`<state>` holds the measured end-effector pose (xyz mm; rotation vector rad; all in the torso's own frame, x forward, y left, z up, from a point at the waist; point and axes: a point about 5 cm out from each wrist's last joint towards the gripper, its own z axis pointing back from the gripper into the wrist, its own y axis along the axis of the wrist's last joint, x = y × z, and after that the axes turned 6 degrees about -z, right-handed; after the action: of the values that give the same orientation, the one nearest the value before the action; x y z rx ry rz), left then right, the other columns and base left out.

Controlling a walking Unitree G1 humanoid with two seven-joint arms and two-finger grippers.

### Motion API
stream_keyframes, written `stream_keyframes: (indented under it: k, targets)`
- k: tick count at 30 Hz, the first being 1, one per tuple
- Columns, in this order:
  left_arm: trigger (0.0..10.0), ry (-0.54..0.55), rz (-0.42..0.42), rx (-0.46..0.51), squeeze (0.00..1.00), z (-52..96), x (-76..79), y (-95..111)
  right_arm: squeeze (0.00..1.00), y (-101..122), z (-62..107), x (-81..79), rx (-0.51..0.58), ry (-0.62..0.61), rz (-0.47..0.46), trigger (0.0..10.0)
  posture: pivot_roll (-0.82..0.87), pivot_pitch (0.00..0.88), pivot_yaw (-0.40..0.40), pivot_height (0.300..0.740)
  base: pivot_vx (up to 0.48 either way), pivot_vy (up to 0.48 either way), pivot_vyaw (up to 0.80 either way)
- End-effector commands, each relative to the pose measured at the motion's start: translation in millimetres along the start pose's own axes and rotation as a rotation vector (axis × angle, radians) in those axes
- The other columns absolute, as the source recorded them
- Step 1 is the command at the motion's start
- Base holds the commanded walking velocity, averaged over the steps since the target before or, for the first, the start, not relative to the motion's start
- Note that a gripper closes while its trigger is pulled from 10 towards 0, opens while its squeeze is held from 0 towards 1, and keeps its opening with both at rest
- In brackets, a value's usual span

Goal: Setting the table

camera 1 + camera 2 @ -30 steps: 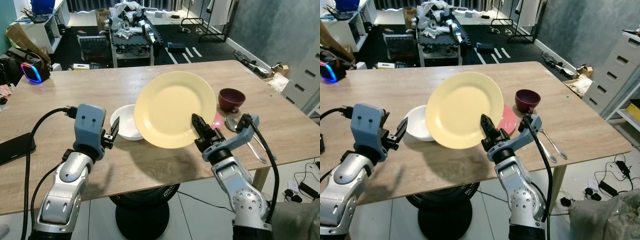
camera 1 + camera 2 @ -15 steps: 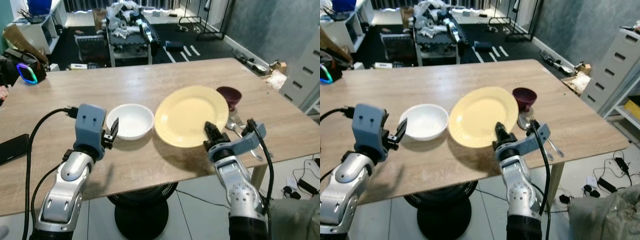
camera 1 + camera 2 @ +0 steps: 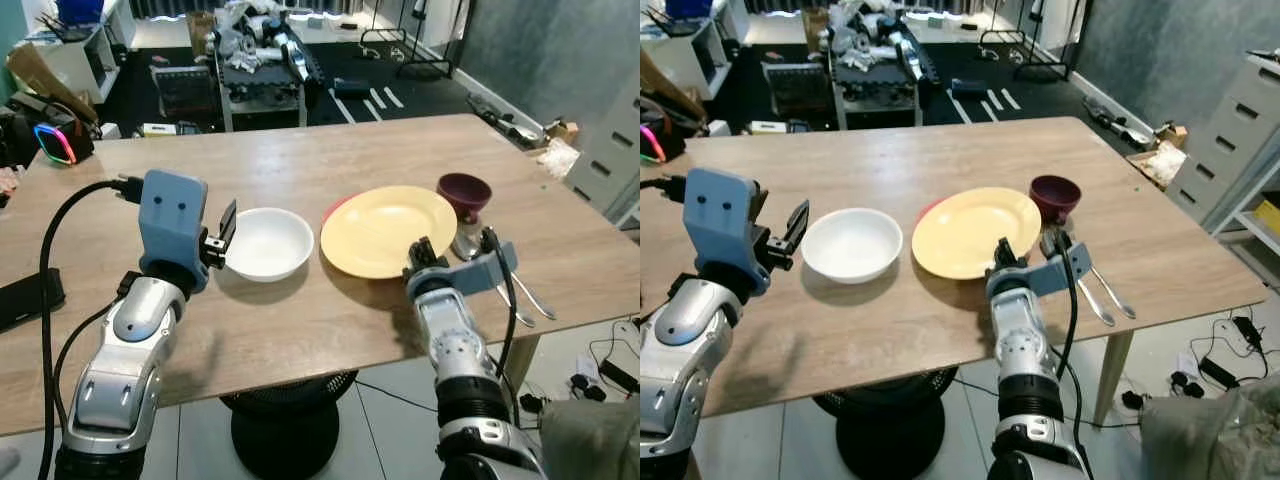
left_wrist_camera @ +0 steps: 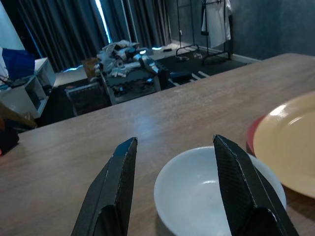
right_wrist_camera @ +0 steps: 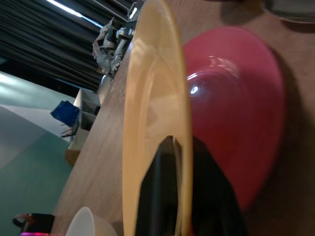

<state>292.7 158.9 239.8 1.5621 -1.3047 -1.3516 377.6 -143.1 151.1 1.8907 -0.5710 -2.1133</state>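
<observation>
A yellow plate (image 3: 388,228) is held almost flat above the wooden table (image 3: 300,320), over a red plate (image 5: 236,123) whose rim peeks out at its far left. My right gripper (image 3: 418,252) is shut on the yellow plate's near rim, one black finger (image 5: 162,196) above it. A white bowl (image 3: 263,243) stands just left of the plates. My left gripper (image 3: 228,222) hovers open at the bowl's left side, and in the left wrist view the bowl (image 4: 211,196) sits between its fingers (image 4: 118,182). A maroon bowl (image 3: 464,192) stands right of the yellow plate.
A spoon and fork (image 3: 522,296) lie by the table's right front edge, beside my right forearm. A black phone (image 3: 25,298) rests at the left edge. A headset with coloured lights (image 3: 55,140) and a cluttered cart (image 3: 262,60) stand beyond the table.
My right gripper has lowered the yellow plate from steeply tilted to nearly flat over the red plate. The white bowl is now uncovered. The camera view shifted slightly.
</observation>
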Motion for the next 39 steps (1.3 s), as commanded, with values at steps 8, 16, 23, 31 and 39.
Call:
stream_keyframes:
  k: [8,16,23,31,39]
  targets:
    - [10.0,-0.001,0.007,-0.029,0.0,6.4,2.6,-1,1.0,14,-7.3,-15.6,0.1,0.087,-0.037,10.0,0.18,0.032,0.044,0.74,0.0,0.0,0.0]
    - [10.0,-0.023,0.031,-0.028,0.0,3.8,9.3,0,0.0,46,2.8,-49.7,0.294,0.337,0.363,10.0,0.15,0.024,0.051,0.74,0.0,0.0,0.0]
    - [10.0,-0.035,0.044,-0.027,0.0,0.5,11.3,0,0.0,72,16.0,-38.2,0.397,0.351,0.605,10.0,0.11,0.016,0.063,0.74,0.0,0.0,0.0]
    - [10.0,-0.084,0.015,-0.038,0.0,2.1,16.9,-6,0.0,73,44.0,-13.7,0.359,0.354,0.728,10.0,0.07,0.002,0.077,0.74,0.0,0.0,0.0]
    - [10.0,-0.141,0.018,-0.146,0.0,20.0,19.9,-34,0.0,65,86.5,18.2,0.305,0.254,0.684,10.0,0.01,0.0,0.104,0.74,0.0,0.0,0.0]
